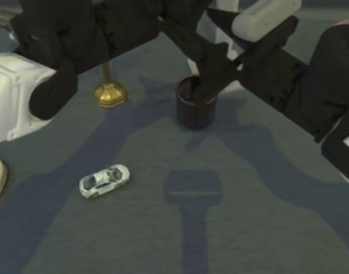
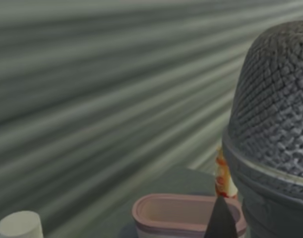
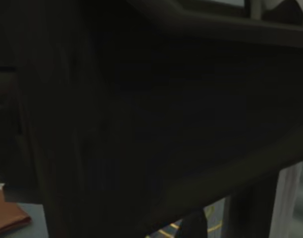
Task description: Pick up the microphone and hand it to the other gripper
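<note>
The microphone (image 2: pixel 272 124) is filling the left wrist view, mesh head close up, so the left pincer seems to be pinching it — over a pink, seemingly empty oblong container. Both arms are meeting above the dark cup (image 1: pixel 195 103) on the worktop (image 1: pixel 248 217) — the right pincer's (image 1: pixel 211 85) state I cannot tell; the right wrist view is dark.

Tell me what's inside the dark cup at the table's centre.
In the top view the dark cup has black arm parts crossing over its mouth, so its inside is covered. The left wrist view shows a pink oblong container whose visible inside looks bare. The microphone fills that view's edge.
</note>
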Available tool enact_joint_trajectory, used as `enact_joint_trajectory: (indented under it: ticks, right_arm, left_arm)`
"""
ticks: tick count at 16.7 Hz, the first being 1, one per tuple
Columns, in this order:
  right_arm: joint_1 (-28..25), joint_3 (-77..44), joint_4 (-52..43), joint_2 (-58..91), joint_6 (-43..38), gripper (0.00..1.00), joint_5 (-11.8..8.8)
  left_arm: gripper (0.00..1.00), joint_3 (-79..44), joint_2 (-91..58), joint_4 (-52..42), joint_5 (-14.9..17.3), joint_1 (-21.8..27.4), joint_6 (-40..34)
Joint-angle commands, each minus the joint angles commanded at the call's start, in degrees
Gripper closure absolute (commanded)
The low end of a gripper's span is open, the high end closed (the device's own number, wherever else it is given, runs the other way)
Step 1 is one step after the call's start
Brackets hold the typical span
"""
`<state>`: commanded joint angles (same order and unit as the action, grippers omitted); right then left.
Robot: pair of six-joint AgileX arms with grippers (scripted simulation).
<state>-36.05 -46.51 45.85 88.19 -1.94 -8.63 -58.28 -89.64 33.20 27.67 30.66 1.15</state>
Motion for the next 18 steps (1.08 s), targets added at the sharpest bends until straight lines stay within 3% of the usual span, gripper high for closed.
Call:
enact_joint_trajectory:
  ticks: [2,11,18]
  right_arm:
    - [0.0,0.0,0.0,0.0,0.0,0.00,0.0]
    - [0.3,0.6,-0.1,0.3,0.3,0.00,0.4]
    - [1.9,12.0,-1.9,-13.0,0.2,0.00,-1.7]
  left_arm:
    - [1.00,0.0,0.0,0.0,0.0,0.0,0.0]
    - [1.00,-0.4,0.4,-0.1,-0.4,-0.2,0.3]
    - [1.00,3.1,4.1,-0.3,6.0,-7.5,0.1]
